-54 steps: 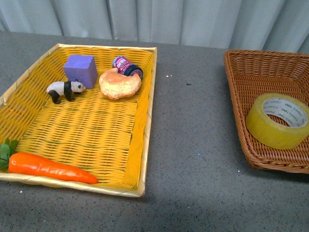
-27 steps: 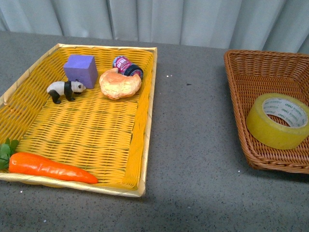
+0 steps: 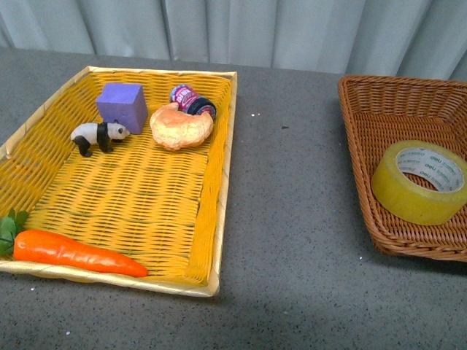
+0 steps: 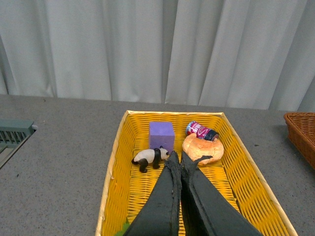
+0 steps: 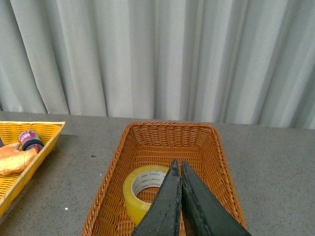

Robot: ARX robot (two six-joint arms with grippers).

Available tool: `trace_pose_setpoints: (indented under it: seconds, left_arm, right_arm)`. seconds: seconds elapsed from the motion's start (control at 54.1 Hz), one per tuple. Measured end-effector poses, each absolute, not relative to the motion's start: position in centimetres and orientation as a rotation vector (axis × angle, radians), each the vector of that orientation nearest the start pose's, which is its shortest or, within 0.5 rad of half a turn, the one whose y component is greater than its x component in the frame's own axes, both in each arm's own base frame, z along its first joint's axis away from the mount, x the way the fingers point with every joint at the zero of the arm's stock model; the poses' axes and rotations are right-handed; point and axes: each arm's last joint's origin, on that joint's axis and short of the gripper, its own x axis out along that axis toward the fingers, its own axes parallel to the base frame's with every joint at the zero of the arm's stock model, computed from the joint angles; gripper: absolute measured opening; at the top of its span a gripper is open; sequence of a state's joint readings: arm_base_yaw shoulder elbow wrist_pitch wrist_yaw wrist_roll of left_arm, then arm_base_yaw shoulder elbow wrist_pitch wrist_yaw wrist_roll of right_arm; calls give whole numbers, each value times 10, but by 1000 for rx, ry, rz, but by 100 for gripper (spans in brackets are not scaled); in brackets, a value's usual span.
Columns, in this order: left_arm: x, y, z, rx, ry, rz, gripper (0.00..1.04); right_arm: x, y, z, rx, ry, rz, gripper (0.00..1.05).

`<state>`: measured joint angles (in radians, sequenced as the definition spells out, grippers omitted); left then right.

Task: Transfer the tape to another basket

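The tape (image 3: 419,181), a wide yellowish roll with a white printed core, lies tilted inside the dark brown wicker basket (image 3: 365,138) at the right. It also shows in the right wrist view (image 5: 140,194), inside the same basket (image 5: 206,147). My right gripper (image 5: 178,164) is shut and empty, held back short of the basket. My left gripper (image 4: 176,156) is shut and empty, held back short of the yellow tray (image 4: 118,162). Neither arm shows in the front view.
The yellow woven tray (image 3: 219,219) at the left holds a purple cube (image 3: 122,106), a toy panda (image 3: 98,135), a croissant (image 3: 181,125), a small can (image 3: 191,99) and a carrot (image 3: 73,253). Grey tabletop lies between tray and basket. A curtain hangs behind.
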<state>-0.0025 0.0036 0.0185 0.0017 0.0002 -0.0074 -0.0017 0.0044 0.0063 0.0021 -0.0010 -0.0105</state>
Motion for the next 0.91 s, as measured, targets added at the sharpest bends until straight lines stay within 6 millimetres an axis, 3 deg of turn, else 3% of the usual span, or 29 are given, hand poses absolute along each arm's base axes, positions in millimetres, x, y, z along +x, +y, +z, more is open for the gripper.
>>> trace_pose_setpoints:
  seconds: [0.092, 0.111, 0.203, 0.61, 0.684, 0.906]
  left_arm:
    - [97, 0, 170, -8, -16, -2, 4]
    - [97, 0, 170, -8, -16, -2, 9]
    - [97, 0, 170, -8, -16, -2, 29]
    - [97, 0, 170, -7, -16, -2, 97]
    - [97, 0, 170, -6, -16, -2, 98]
    - [97, 0, 170, -5, -16, -2, 98]
  right_arm:
    - [98, 0, 165, -10, -4, 0, 1]
    - [98, 0, 165, -11, -4, -1, 2]
    - [98, 0, 166, -10, -4, -1, 21]
    - [98, 0, 166, -10, -4, -1, 88]
    - [98, 0, 166, -9, -4, -1, 98]
    - [98, 0, 166, -10, -4, -1, 96]
